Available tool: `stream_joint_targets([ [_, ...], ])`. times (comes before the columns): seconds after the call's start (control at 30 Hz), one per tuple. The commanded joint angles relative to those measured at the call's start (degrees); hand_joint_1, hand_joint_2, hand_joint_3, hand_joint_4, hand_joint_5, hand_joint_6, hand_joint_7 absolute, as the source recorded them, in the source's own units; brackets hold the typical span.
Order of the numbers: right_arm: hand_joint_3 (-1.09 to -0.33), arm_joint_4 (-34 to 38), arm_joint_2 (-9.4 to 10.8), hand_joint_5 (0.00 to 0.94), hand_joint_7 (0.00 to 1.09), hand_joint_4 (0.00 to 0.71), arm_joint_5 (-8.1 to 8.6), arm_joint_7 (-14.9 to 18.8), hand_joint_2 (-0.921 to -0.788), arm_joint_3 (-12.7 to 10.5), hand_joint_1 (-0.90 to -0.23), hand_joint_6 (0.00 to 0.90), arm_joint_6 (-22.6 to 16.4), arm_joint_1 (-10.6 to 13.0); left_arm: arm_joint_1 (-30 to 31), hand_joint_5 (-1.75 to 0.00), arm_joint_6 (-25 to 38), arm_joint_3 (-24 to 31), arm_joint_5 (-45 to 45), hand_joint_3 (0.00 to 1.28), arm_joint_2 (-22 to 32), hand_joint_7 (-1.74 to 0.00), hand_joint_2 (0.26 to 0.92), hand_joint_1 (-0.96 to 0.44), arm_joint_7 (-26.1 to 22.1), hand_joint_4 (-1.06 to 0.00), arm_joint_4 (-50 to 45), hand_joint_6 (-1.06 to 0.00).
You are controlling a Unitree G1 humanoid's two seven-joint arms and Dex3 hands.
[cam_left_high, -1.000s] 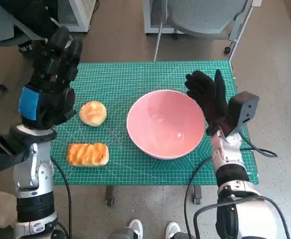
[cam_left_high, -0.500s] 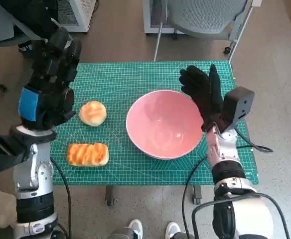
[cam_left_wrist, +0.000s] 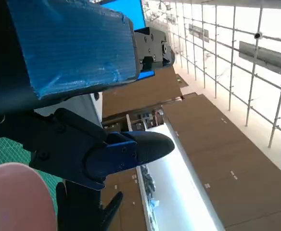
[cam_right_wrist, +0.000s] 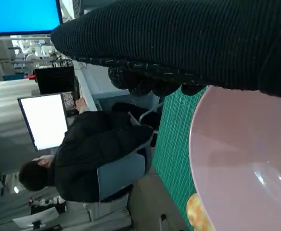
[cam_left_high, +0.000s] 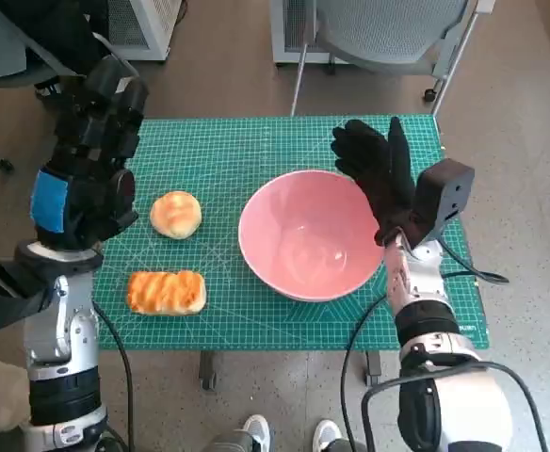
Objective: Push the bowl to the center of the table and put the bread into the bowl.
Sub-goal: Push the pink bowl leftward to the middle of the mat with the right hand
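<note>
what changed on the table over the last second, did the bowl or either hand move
The right hand slid leftward and a little toward the table's far edge along the rim of the pink bowl. The bowl stayed where it was. The left hand stayed raised over the table's left side, holding nothing. The round bread and the flat bread did not move.

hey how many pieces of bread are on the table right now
2. A round bun lies on the green mat left of the pink bowl, and a braided loaf lies nearer the robot, by the mat's front edge. The bowl looks empty; none seem hidden.
</note>
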Motion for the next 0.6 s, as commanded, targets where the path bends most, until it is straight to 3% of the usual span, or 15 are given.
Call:
stream_joint_targets([
  [0.03,-0.889,0.7,1.1,0.002,0.02,0.306,-0.44,0.2,-0.921,0.2,-0.647,0.38,1.6,0.0,0.6,0.0,-1.5,0.4,0.7,0.57,0.8,-0.29,0.921,-0.65,0.4,0.0,-0.2,0.0],
  [0.6,-0.899,0.7,1.1,0.002,0.02,0.311,-0.8,1.1,-0.921,0.1,-0.622,0.385,2.1,-0.5,1.6,0.0,-2.3,0.8,0.7,0.56,1.2,-0.28,0.921,-0.66,0.4,-0.01,-0.3,0.0],
])
